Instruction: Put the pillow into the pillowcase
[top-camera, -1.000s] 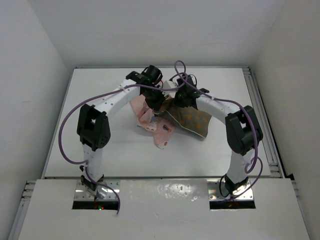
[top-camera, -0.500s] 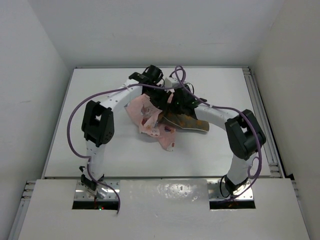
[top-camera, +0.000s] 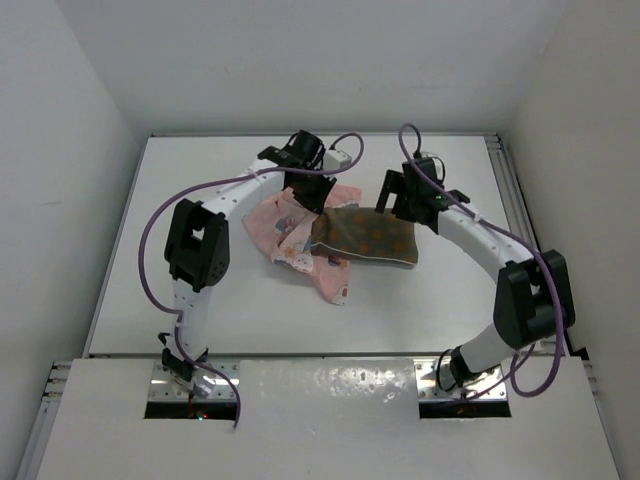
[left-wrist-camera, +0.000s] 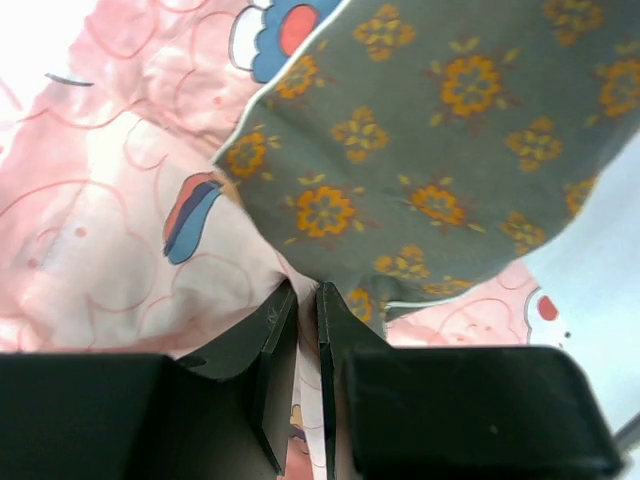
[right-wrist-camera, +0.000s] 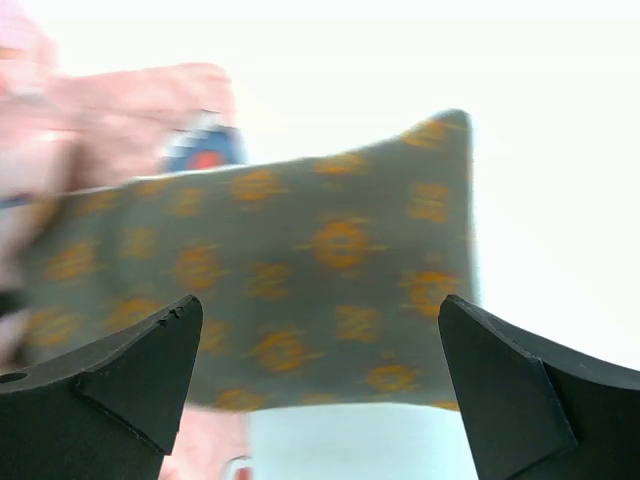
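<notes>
The pillow (top-camera: 365, 238), olive with orange flowers and white piping, lies flat at mid-table, its left end resting on the pillowcase (top-camera: 285, 228), a crumpled pink printed cloth. My left gripper (top-camera: 312, 200) hangs over the pillow's left end. In the left wrist view its narrow gap (left-wrist-camera: 307, 295) is shut on a fold of the pillowcase (left-wrist-camera: 110, 230), right under the pillow (left-wrist-camera: 420, 150). My right gripper (top-camera: 397, 200) is behind the pillow's right end, open wide and apart from it. The right wrist view shows the pillow (right-wrist-camera: 290, 280) blurred beyond the empty open gripper (right-wrist-camera: 320, 320).
The white table (top-camera: 200, 300) is boxed in by white walls on three sides. An aluminium rail (top-camera: 522, 230) runs along its right edge. Purple cables (top-camera: 150, 230) loop off both arms.
My right gripper opened, let go of the pillow and drew back to the right. The pillow settled flat on the table. My left gripper stayed on the pillowcase.
</notes>
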